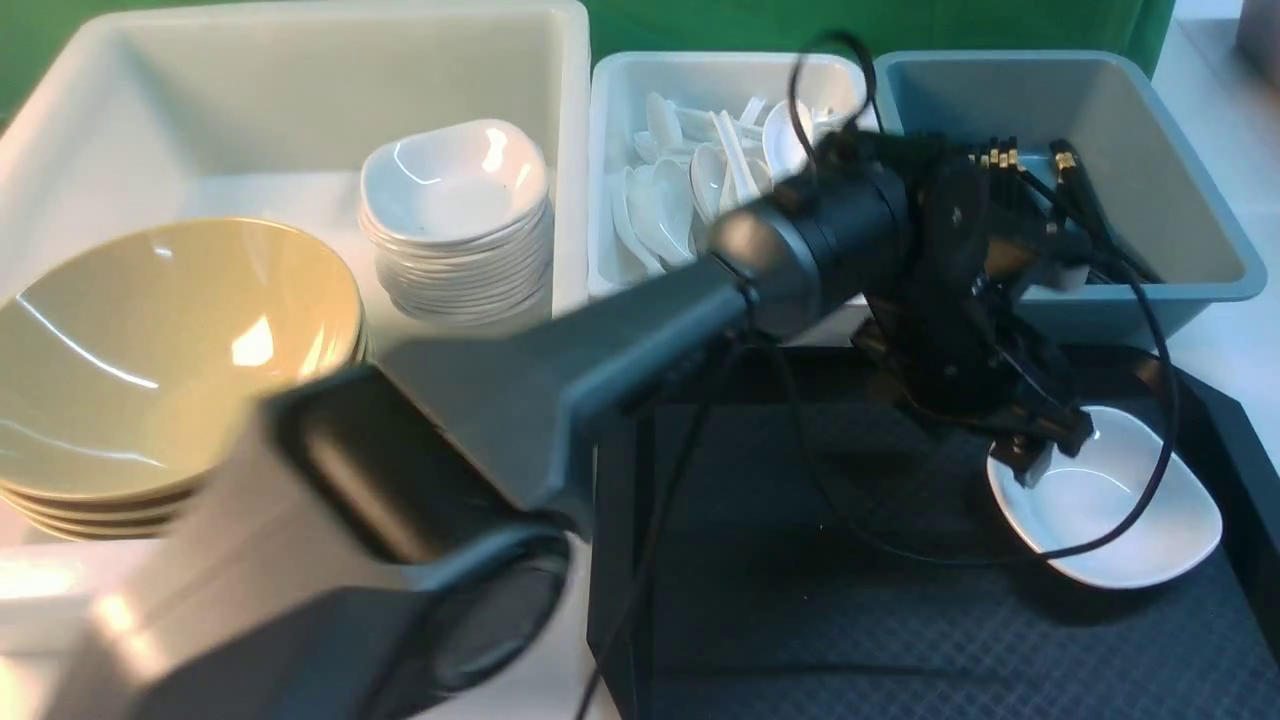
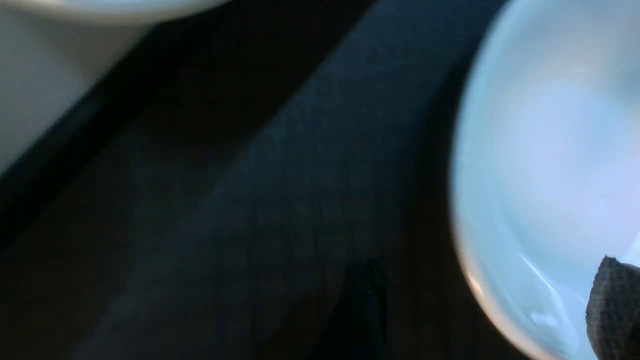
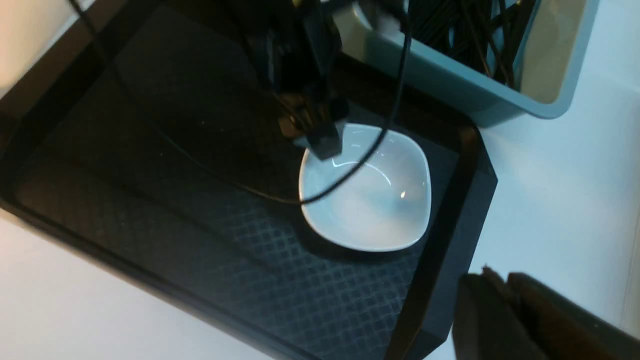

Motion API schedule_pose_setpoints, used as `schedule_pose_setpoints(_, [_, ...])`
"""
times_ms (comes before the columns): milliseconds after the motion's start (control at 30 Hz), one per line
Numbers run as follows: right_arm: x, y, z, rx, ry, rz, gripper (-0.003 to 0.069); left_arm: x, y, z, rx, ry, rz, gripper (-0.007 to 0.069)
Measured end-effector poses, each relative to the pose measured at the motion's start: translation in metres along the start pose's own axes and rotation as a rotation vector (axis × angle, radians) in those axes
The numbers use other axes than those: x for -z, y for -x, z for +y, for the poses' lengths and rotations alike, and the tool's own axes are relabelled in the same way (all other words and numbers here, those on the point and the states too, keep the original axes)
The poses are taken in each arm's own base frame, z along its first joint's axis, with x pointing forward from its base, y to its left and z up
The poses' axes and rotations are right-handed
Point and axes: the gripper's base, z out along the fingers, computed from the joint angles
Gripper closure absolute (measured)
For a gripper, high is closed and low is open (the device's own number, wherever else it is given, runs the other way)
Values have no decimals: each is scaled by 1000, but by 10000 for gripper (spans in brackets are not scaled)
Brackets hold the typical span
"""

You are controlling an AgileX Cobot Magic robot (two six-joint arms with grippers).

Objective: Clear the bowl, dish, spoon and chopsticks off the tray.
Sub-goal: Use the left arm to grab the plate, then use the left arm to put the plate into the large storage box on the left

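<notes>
Black left pincer (image 1: 1042, 455), jaws standing wide, nothing held, tips down at the rim of the dish (image 1: 1110, 510). One textured finger pad (image 2: 612, 305) shows over the white basin in the left wrist view. The other finger shows dark at the bottom of that frame, outside the rim. Risks, as judged: the glossy, sloped wall may slip out of a thin rim pinch. A shallow close could tip the dish or skate it along the tray (image 1: 800, 620). The arm's slack cable (image 3: 350, 177), lying across the basin, could drag it on the lift. The dish lies lower right in the front view, on the tray near its right-hand rim. Its upper-left edge is directly under the pincer, and most of its body extends right and down from there. Right pincer (image 3: 500, 310), lower right of the right wrist view, is closed on nothing, well apart from the dish. No bowl, spoon or chopsticks show on the visible part of the tray.
</notes>
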Motion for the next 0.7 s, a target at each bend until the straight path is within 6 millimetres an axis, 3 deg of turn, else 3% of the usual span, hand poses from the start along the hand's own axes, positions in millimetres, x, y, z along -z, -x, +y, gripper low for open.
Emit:
schedule_pose_setpoints(67, [0, 0, 0, 3, -1, 0, 571, -12, 2, 2, 17, -13, 0, 128])
schedule_pose_setpoints(167, [0, -1, 0, 14, -1, 2, 571, -14, 5, 2, 30, -20, -15, 165])
schedule_pose_setpoints(300, [0, -1, 0, 24, -1, 2, 567, -21, 4, 4, 27, -24, -9, 335])
schedule_pose_setpoints(367, [-1, -1, 0, 25, -1, 3, 565, -20, 4, 2, 11, -46, -8, 520])
schedule_pose_setpoints(400, [-1, -1, 0, 25, -2, 3, 564, -18, 5, 0, 9, -58, -13, 544])
schedule_pose_setpoints(500, [-1, -1, 0, 25, -2, 3, 563, -2, 9, -6, -32, -68, -9, 599])
schedule_pose_setpoints(567, [-1, 0, 0, 25, -2, -2, 563, 19, 12, -9, -80, -37, 2, 616])
schedule_pose_setpoints(600, [-3, 3, 1, 30, 1, -7, 563, 41, 17, -10, -116, 13, -20, 621])
schedule_pose_setpoints(633, [-3, 3, 1, 30, 2, -11, 563, 45, 18, -10, -121, 21, -25, 621])
schedule_pose_setpoints(700, [-9, 12, 5, 60, 44, -7, 563, 101, 30, -12, -157, 111, -124, 622])
